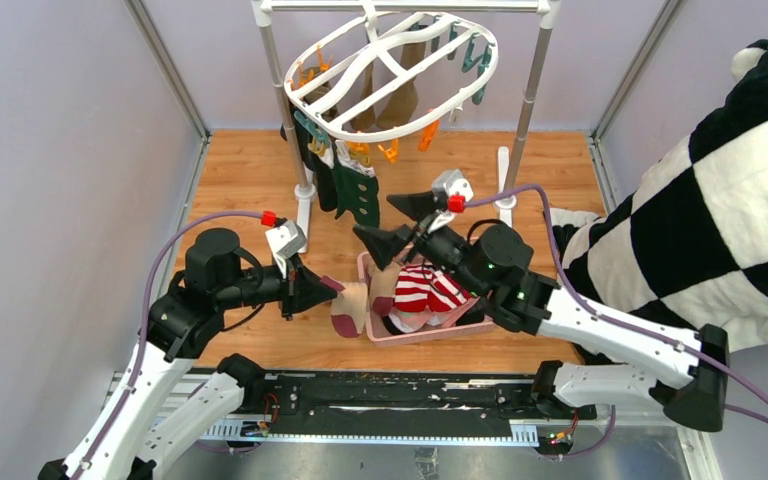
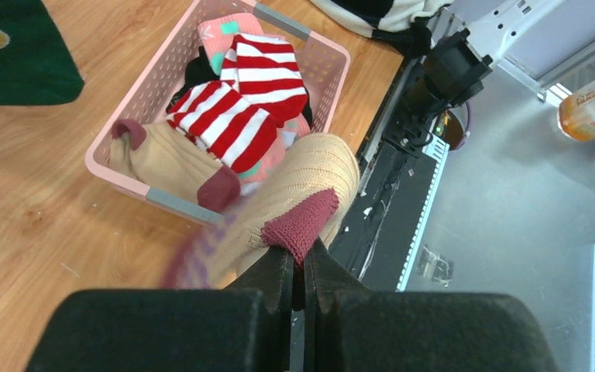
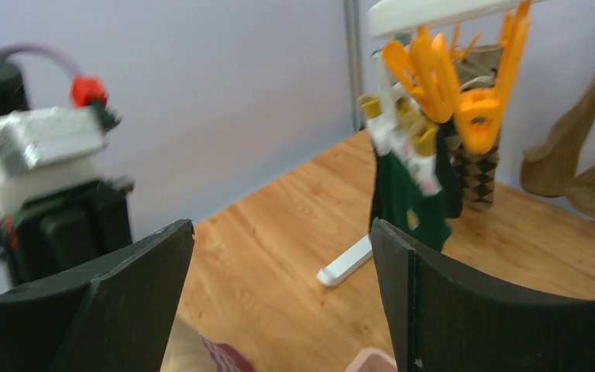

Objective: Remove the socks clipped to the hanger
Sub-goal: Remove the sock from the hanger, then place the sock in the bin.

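Pink basket [image 1: 425, 334] on wooden table [image 1: 250, 170], checked plush cloth [image 1: 730, 200] alongside.

At the far end of your light wooden desk [image 1: 250, 180] stands the grey metal pole rack [image 1: 532, 90], and the white plastic oval hanger [image 1: 490, 55] hangs from its top bar. A dark green fabric sock [image 1: 357, 192] hangs from the hanger's near-left clips. In front of the rack, near the arm bases, the pink slotted plastic basket [image 1: 430, 333] sits on the desk with the red-white striped fabric socks [image 1: 430, 290] in it. Just left of the basket, the left end effector [image 1: 332, 290] pinches a beige ribbed fabric sock with a maroon toe [image 1: 348, 305]. The right end effector [image 1: 372, 214] hangs spread above the basket's far-left corner. The black-and-white checked plush cloth [image 1: 730, 200] lies right of the desk.
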Tool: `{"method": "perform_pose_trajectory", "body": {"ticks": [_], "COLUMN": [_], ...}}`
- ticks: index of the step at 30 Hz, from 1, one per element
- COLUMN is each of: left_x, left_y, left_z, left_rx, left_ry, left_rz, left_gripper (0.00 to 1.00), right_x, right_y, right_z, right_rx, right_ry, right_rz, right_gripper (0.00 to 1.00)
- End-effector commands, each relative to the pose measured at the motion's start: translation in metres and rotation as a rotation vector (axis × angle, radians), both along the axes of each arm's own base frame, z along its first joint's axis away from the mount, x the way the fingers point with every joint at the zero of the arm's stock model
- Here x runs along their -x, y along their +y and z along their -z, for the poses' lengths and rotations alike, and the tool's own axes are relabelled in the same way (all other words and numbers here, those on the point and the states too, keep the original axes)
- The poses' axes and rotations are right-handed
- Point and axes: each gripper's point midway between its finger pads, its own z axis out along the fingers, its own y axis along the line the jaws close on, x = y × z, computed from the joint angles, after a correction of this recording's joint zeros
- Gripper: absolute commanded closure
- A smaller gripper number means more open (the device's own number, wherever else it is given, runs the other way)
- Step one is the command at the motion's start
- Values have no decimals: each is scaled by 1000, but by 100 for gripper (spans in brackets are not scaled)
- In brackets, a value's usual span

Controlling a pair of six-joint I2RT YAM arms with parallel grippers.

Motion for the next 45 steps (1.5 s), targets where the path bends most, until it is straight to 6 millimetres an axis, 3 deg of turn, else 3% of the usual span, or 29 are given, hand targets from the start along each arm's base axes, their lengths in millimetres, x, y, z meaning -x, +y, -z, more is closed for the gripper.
{"method": "perform_pose_trajectory", "body": {"ticks": [1,7,14,18,22,23,24,26,28,31,37,42,43,45], "left_x": [4,9,17,19,15,13,12,7,1,-10,-20,-36,-38,-43], "left_y": [0,-4,-4,-1,4,6,8,13,18,25,31,41,44,48], "left_z": [-15,-21,-28,-28,-25,-25,-25,-24,-22,-18,-7,0,1,4], "left_rx": [2,16,16,-5,-39,-51,-63,-88,-117,-163,-194,-248,-257,-276], "left_ry": [-77,-79,-112,-136,-166,-176,-183,-176,-160,-157,-107,-111,-111,-110], "left_rz": [35,83,133,141,117,107,95,53,4,-58,-135,-226,-242,-275], "left_gripper": [100,100,100,100,99,93,79,31,4,0,0,0,0,0], "right_x": [49,75,90,98,100,100,96,91,82,58,12,-21,-26,-34], "right_y": [2,14,41,46,40,37,33,26,17,-3,-47,-90,-103,-121], "right_z": [41,89,94,101,102,102,103,110,121,151,242,317,328,336], "right_rx": [133,251,248,288,296,297,297,315,336,362,417,621,678,761], "right_ry": [-27,-14,-58,-40,-34,-27,-16,23,67,171,468,691,723,746], "right_rz": [-266,-442,-591,-653,-651,-639,-612,-569,-512,-379,-191,69,139,249], "right_gripper": [7,0,9,28,73,85,90,92,94,98,99,100,98,85]}}
